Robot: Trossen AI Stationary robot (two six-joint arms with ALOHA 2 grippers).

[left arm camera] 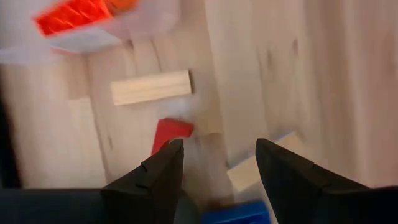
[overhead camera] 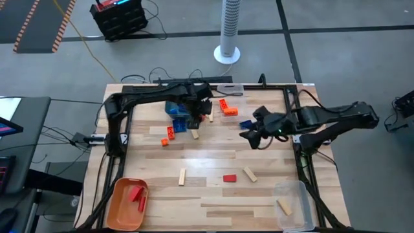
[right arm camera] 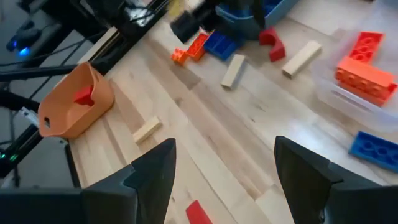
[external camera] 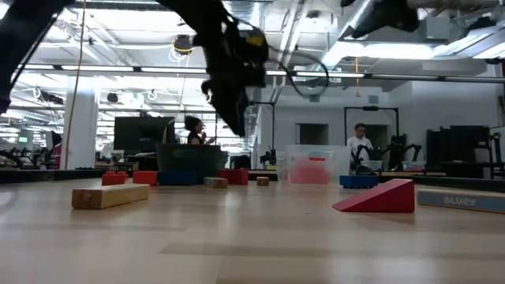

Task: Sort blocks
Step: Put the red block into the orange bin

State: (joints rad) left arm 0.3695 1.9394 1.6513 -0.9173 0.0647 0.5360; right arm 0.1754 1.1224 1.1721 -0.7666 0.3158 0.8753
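Loose blocks lie on the wooden table: a red block (left arm camera: 172, 133), a wood stick (left arm camera: 151, 88), a blue brick (overhead camera: 178, 124) and small orange bricks (overhead camera: 169, 133) by the teal bin (overhead camera: 173, 108). My left gripper (left arm camera: 217, 165) hangs open above this cluster (overhead camera: 196, 122), nothing between its fingers. Farther right, my right gripper (overhead camera: 248, 136) hovers open and empty (right arm camera: 224, 168) beside a blue brick (overhead camera: 246, 124). Nearer lie a red wedge (overhead camera: 229, 178) and two wood blocks (overhead camera: 182, 177), (overhead camera: 250, 174).
A clear tray (overhead camera: 230, 90) at the far edge holds orange bricks (overhead camera: 226, 107). An orange bin (overhead camera: 126, 202) with red blocks stands at the near left corner. At the near right, a clear bin (overhead camera: 294, 194) holds one wood block (overhead camera: 283, 206). Bare table lies between.
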